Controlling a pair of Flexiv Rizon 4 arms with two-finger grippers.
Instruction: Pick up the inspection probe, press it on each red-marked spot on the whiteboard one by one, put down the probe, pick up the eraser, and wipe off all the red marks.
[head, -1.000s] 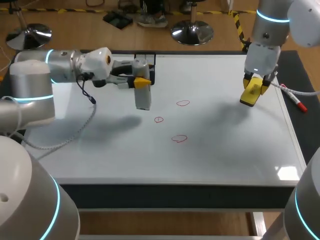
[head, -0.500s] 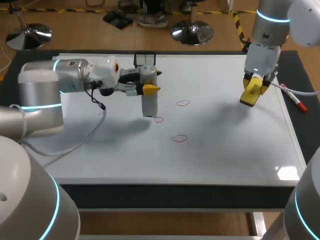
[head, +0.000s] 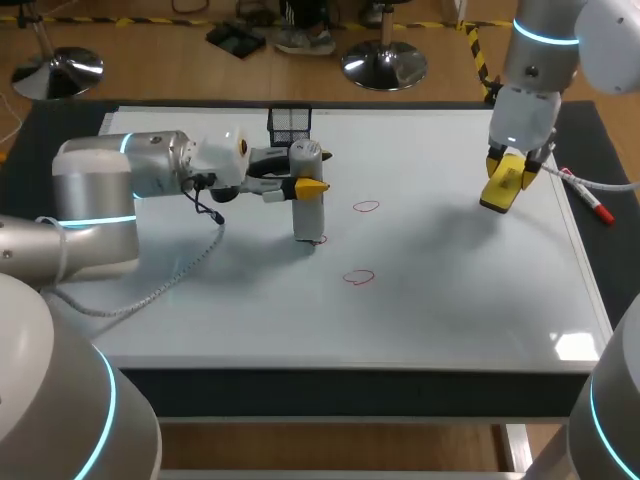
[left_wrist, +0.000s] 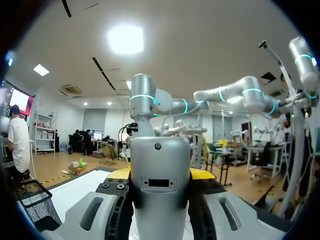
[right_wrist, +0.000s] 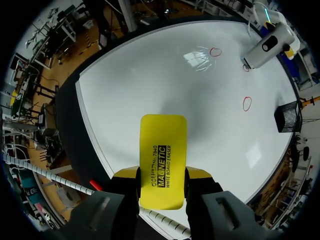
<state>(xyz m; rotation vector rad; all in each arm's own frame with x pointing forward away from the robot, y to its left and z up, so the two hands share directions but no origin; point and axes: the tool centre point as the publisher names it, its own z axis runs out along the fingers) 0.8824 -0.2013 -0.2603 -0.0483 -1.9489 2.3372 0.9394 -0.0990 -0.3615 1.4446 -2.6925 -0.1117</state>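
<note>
Probe (head: 308, 195) stands upright on the whiteboard (head: 450, 320), left of centre. Its long axis is vertical, with the rounded head up and the lower end down on the small red mark (head: 319, 240), which it partly covers. The left gripper (head: 305, 180) comes in level from the left and clamps the upper half of the grey body from two sides; one yellow tip shows on the near side. In the left wrist view the probe (left_wrist: 160, 180) fills the gap between the fingers. A yellow tip sits against each flank, so the jaws are only as wide as the body. Behind the probe, a black mesh basket (head: 289, 121) sits at the board's far edge.

Right of the probe lie two more red marks, one (head: 366, 206) further back and one (head: 358, 277) nearer the front. Both are apart from the probe.

Over the right part of the board, the right gripper (head: 508, 172) hangs above the surface with the yellow eraser (head: 500, 188) between its fingers. The eraser's long axis runs in line with the fingers, free end down. The right wrist view shows the eraser (right_wrist: 162, 160) gripped on both long edges, jaws set to its width. A red marker (head: 592, 205) lies just beside the board's right edge.

Change: one second ago the probe hung upright further left and back, its lower end apart from the small mark. The left arm has carried it right and forward onto that mark. The right arm, eraser and other two marks are unchanged.
</note>
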